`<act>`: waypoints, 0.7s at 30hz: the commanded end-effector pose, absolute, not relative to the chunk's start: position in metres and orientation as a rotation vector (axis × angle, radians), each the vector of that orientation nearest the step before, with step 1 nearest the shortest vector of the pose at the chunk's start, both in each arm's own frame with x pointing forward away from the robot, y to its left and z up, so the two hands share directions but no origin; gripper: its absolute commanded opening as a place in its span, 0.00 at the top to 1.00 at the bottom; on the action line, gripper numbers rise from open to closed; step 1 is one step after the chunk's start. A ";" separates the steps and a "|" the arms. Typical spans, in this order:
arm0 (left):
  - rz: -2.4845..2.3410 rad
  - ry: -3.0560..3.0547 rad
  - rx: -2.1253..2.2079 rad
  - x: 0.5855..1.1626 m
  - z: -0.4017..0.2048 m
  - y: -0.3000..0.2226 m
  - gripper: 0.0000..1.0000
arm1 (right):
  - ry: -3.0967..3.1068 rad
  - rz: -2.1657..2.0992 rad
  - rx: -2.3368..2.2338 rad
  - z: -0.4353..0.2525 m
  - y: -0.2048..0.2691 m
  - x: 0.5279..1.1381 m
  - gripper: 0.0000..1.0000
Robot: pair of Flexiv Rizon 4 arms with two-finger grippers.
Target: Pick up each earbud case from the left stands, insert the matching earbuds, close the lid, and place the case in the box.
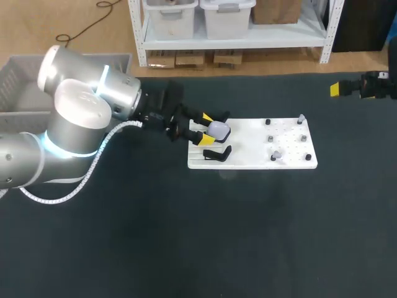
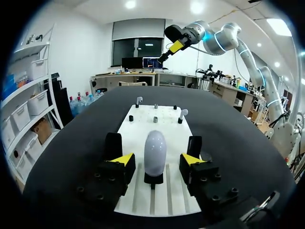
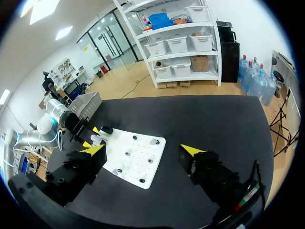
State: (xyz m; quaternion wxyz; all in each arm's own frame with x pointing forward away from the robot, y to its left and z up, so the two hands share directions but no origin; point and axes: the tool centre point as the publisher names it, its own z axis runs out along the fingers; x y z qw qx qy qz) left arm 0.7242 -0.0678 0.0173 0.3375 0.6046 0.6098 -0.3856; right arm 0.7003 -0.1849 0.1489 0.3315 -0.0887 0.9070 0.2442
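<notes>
A matte black bench (image 1: 186,236) carries a flat white rectangular board (image 1: 254,162) studded with short dark pegs (image 1: 268,122). At the board's left end a smooth, glossy, pale oval earbud case (image 2: 155,151) stands upright on a small black stand. The left hand (image 1: 211,129) is open, its fingers either side of the case with a gap on each side. Beyond the board's left end sits a grey perforated plastic box (image 1: 18,81). The right hand (image 3: 143,155) is open, well apart from the board.

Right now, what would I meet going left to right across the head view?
Grey plastic basket, silver left arm, pale lilac oval earbud case, near small white earbud, far small white earbud, black right pincer with yellow tip.
</notes>
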 end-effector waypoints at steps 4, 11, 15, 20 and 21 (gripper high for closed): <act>-1.000 1.590 1.574 0.728 0.014 -0.071 0.43 | 2.371 0.636 -0.231 0.149 -0.185 0.700 0.00; -0.986 1.594 1.579 0.729 0.010 -0.073 0.47 | 2.371 0.636 -0.231 0.149 -0.185 0.700 0.00; -0.979 1.594 1.579 0.729 0.008 -0.075 0.50 | 2.371 0.636 -0.231 0.149 -0.185 0.700 0.00; -0.975 1.593 1.577 0.729 0.008 -0.076 0.52 | 2.371 0.636 -0.231 0.149 -0.185 0.700 0.00; -0.974 1.593 1.578 0.729 0.008 -0.076 0.53 | 2.371 0.636 -0.231 0.149 -0.185 0.700 0.00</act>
